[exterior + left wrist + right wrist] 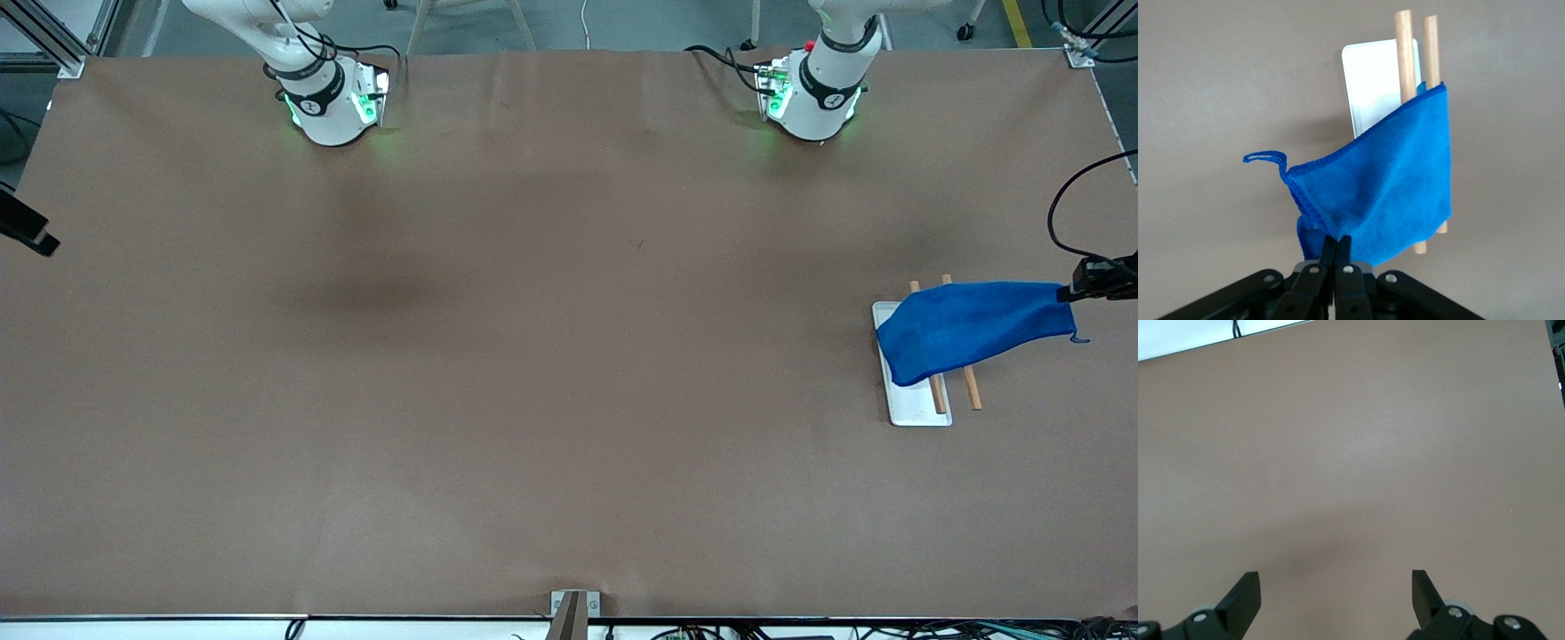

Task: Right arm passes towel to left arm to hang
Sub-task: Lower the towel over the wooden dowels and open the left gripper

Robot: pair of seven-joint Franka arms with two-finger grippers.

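Wooden dowel rack (971,388) sits under my bright blue microfibre towel (973,327), left end effector (1336,248) pinching its corner to drape it; right end effector (1335,593) waits wide open over bare counter (1351,453).

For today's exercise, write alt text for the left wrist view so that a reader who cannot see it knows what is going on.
The left hand, shut, pinches one corner of a bright blue towel, which drapes over two wooden rods standing on a white base on the brown table. A hanging loop sticks out from a towel corner.
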